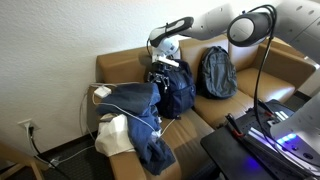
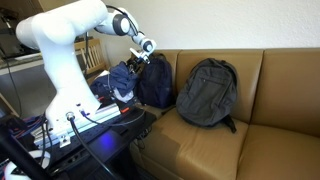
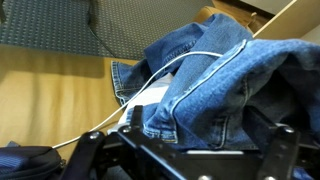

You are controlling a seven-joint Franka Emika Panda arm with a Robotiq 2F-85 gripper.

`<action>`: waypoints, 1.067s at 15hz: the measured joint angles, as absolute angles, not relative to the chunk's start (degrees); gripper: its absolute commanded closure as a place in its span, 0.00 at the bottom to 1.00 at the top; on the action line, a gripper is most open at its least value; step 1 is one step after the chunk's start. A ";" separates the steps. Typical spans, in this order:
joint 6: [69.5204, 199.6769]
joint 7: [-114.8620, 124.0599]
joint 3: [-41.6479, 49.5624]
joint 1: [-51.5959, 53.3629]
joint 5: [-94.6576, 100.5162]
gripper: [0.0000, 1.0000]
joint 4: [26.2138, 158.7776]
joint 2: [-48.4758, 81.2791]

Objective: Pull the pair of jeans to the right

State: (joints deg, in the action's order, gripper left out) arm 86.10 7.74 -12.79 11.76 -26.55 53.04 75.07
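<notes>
Jeans (image 1: pixel 140 110) lie in a blue heap at one end of the couch surface (image 1: pixel 215 110), against its armrest edge. In an exterior view we see their long axis run from the back edge down to the front edge, where a leg spills over. A white cable (image 3: pixel 170 75) trails across the denim.

The arm reaches in from the front of the surface. Its tool (image 1: pixel 163 68) hangs above the heap's back end, just beside a dark backpack (image 1: pixel 178 90). A grey backpack (image 1: pixel 216 72) leans on the back cushions further along, well apart from the denim.

In the wrist view, the tool (image 3: pixel 185 150) has its two fingers (image 3: pixel 85 155) spread wide. Folded denim (image 3: pixel 220 80) fills the space directly ahead of them and to one side. Nothing is pinched yet.

We judge that the cloth lies straight below the tool, so the coming move is a short descent onto a fold. The pull would then run across the long axis, along the surface toward its free middle. The cable could drag along.
</notes>
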 measured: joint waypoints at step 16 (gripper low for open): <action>99.07 20.01 -11.12 18.04 -23.31 0.00 65.38 63.37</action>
State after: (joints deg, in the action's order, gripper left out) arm 99.07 20.01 -11.12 18.04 -23.31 65.38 63.37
